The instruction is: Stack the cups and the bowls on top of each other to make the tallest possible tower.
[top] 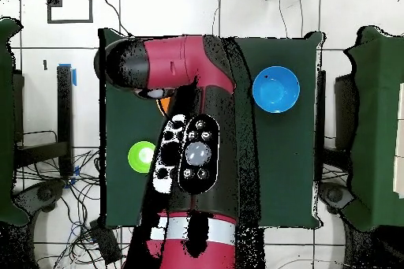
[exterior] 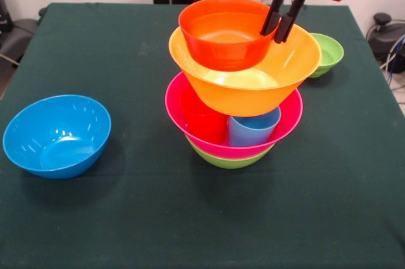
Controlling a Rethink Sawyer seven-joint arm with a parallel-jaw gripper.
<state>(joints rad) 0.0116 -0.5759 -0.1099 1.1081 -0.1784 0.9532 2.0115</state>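
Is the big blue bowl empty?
Empty. The blue bowl sits upright alone on the table, and only its bare inside shows.

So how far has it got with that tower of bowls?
Well along. The tower already has a green bowl at the bottom, then a pink bowl holding a red cup and a blue cup, then a yellow-orange bowl. The gripper is at the rim of the small orange bowl on top. The blue bowl and small green bowl remain on the table.
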